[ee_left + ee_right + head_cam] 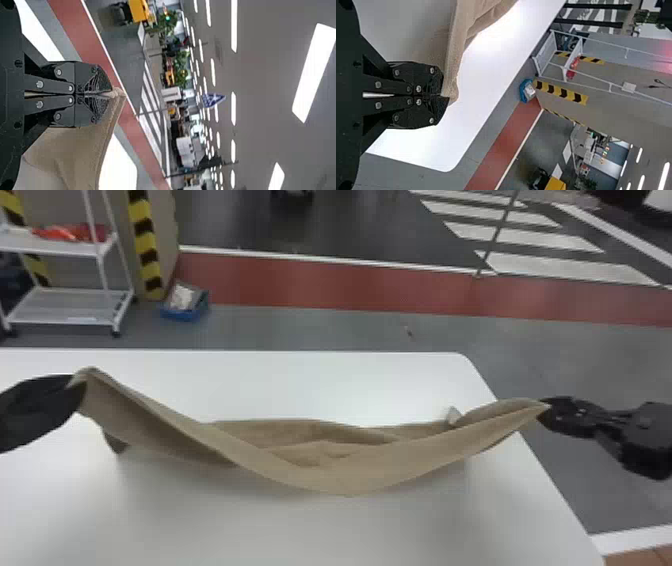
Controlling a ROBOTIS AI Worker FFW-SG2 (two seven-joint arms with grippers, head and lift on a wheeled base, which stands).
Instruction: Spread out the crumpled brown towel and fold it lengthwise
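Sagging between its two held ends, the brown towel [345, 477] spans much of the white surface [280, 535] in the head view, its front edge dipping in a wide V, with loose, rumpled folds behind that dip. The left tool [76, 390] is at the towel's left end, gripping a peak of cloth above the surface; the right tool [546, 408] has the opposite end, near the surface's right edge. A small corner of the cloth sticks up not far from the right tool. Whether the lowest part of the front edge touches the surface, I cannot tell. In the left wrist view, the left tool [112, 94] has its fingers closed together on a bunched corner, just at the tips, and the cloth hangs down from there. In the right wrist view, the right tool [444, 96] is likewise closed, pinching a thin corner at its fingertips, with the towel stretching away from it over the surface.
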